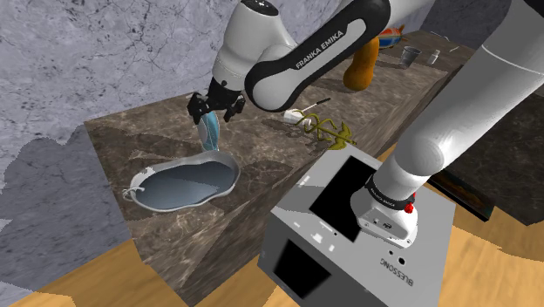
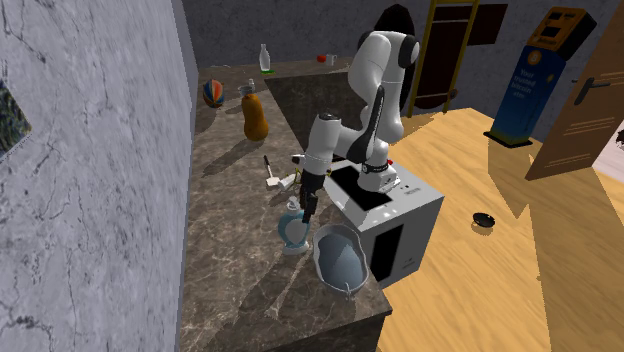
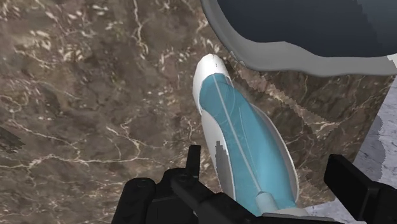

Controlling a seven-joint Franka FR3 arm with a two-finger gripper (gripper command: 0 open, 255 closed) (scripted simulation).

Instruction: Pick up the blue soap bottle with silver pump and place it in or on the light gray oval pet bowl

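Toward the shoulder view's left, on the dark marble counter [image 1: 118,148], we see the grey oval bowl [image 1: 183,185]. Just beside its rim, outside it, the blue bottle [image 1: 210,133] sits between the fingers of the black gripper [image 1: 213,113], which are spread wide, one finger clear of the bottle
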